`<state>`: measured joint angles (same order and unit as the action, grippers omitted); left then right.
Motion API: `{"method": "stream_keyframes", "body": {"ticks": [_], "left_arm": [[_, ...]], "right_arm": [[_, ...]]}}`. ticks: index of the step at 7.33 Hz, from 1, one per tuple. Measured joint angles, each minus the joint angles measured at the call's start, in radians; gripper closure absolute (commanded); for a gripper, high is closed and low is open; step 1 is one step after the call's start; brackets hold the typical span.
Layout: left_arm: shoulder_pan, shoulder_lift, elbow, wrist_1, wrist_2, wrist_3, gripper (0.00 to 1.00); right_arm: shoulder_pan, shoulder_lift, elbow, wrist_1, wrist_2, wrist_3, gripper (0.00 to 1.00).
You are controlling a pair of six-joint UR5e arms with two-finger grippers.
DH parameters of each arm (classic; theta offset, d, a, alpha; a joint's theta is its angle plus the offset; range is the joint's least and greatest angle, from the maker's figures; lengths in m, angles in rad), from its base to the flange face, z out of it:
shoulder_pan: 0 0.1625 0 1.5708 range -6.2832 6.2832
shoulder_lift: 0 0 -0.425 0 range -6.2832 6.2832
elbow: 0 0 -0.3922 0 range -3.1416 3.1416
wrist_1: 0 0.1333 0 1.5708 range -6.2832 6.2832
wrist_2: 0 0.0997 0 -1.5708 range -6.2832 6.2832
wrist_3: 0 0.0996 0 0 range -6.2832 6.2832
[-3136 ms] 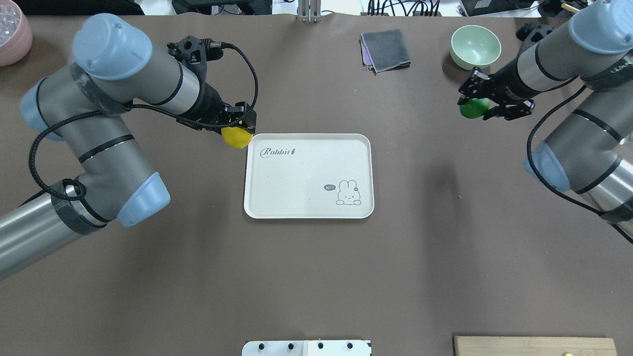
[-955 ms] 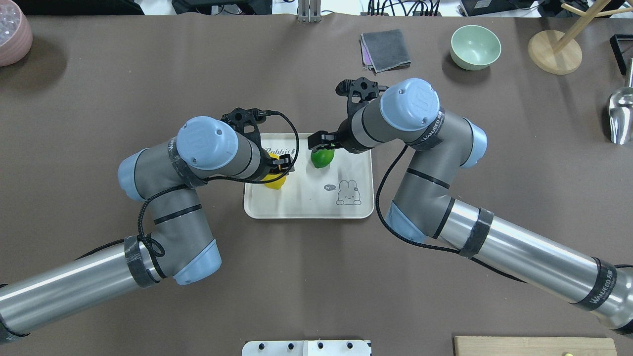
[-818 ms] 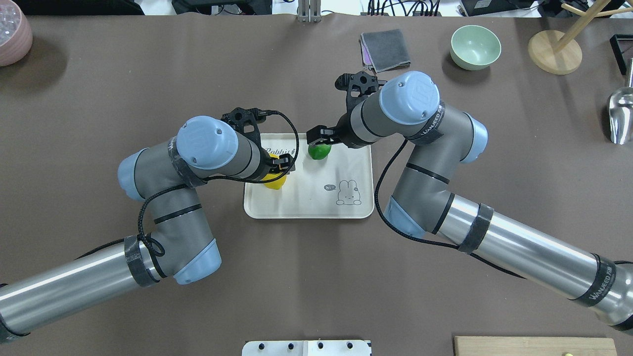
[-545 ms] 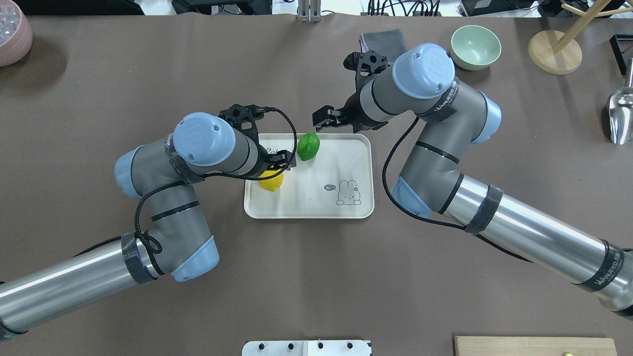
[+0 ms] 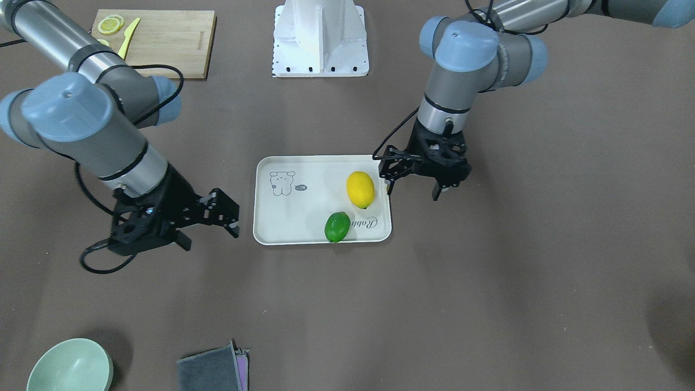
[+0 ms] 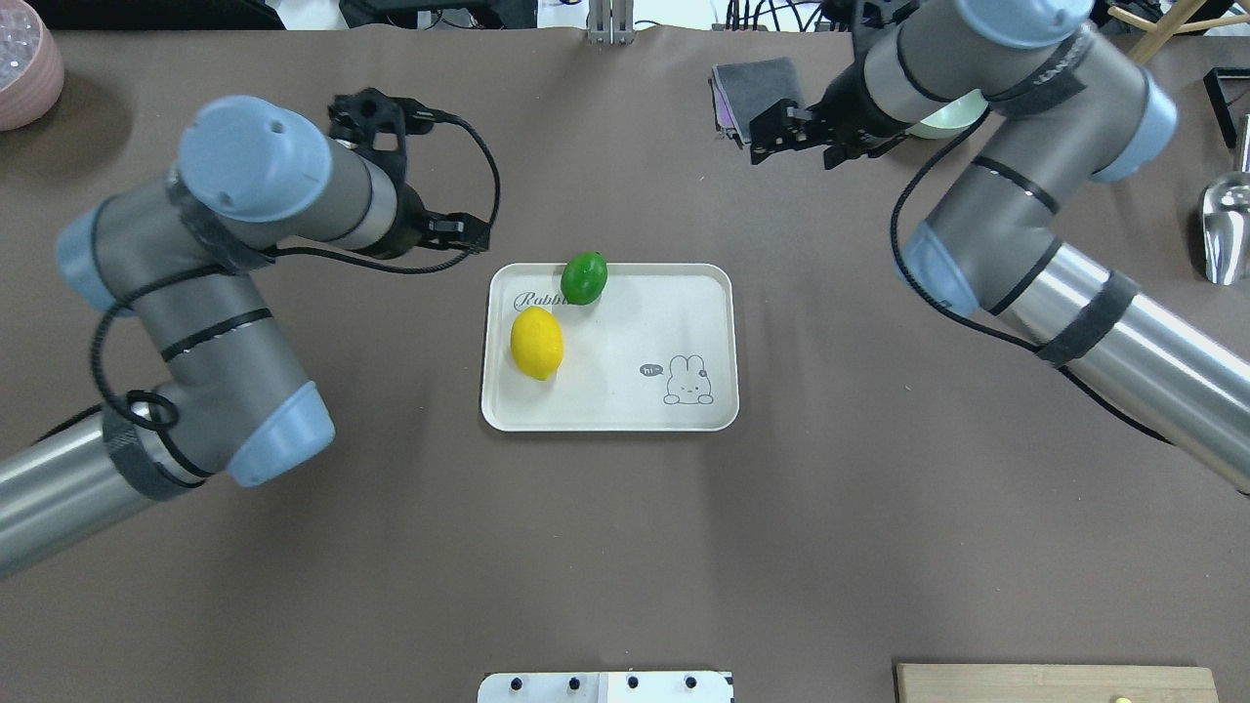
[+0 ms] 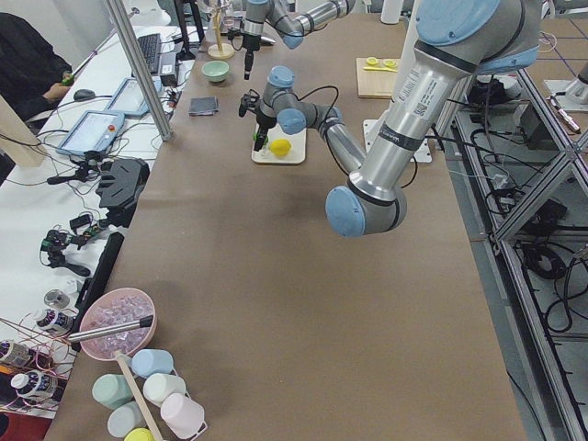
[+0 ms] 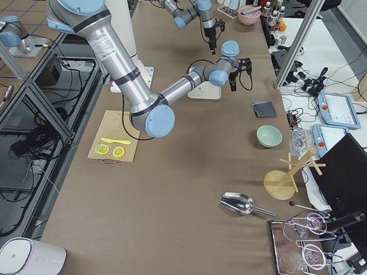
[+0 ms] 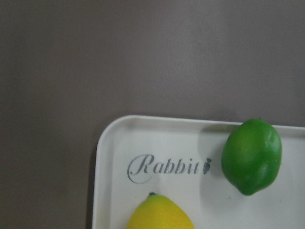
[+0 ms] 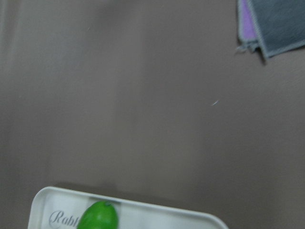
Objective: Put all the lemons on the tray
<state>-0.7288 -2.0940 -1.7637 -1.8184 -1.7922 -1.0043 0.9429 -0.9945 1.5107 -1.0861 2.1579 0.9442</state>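
Both lemons lie on the tray [image 6: 625, 415]: the yellow lemon [image 6: 537, 343] near its left end and the green lemon [image 6: 584, 278] close by, against the far rim. The left end effector [image 5: 411, 187] and the right end effector [image 5: 209, 233] hang over the tabletop [image 6: 625, 547] beside the tray. Both have their fingers spread apart and hold nothing.

On my brown table [image 6: 625, 547] a rectangular bamboo cutting board [image 5: 157, 41] is lying, carrying two thin yellow lemon slices [image 5: 110, 24] and a yellow knife [image 5: 128, 43]. A pale green bowl [image 5: 70, 366] is sitting near a folded grey cloth [image 5: 212, 372]. A pink bowl [image 6: 24, 68] is standing at a far corner, and a metal scoop [image 6: 1226, 229] is lying near a round wooden stand [image 6: 1094, 98].
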Motion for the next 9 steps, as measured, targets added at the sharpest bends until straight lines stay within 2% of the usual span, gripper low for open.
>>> {"method": "stream_keyframes", "body": {"ticks": [2,5,6,7,8,9], "left_arm": [[-0.076,0.104,-0.056,-0.044,0.003,0.069,0.02],[-0.175,0.268,-0.060,-0.134,-0.014,0.092,0.02],[-0.232,0.325,-0.062,-0.140,-0.069,0.115,0.02],[-0.313,0.377,-0.060,-0.138,-0.156,0.207,0.02],[-0.420,0.431,-0.055,-0.123,-0.242,0.379,0.02],[-0.522,0.474,-0.051,-0.096,-0.313,0.531,0.02]], "right_arm": [[0.107,-0.106,0.051,0.001,0.064,-0.104,0.00],[0.209,-0.207,0.064,-0.016,0.110,-0.135,0.00],[0.252,-0.229,0.064,-0.085,0.125,-0.206,0.00],[0.295,-0.243,0.073,-0.220,0.126,-0.370,0.00],[0.347,-0.260,0.089,-0.371,0.111,-0.574,0.00],[0.404,-0.290,0.100,-0.474,0.100,-0.746,0.00]]}}
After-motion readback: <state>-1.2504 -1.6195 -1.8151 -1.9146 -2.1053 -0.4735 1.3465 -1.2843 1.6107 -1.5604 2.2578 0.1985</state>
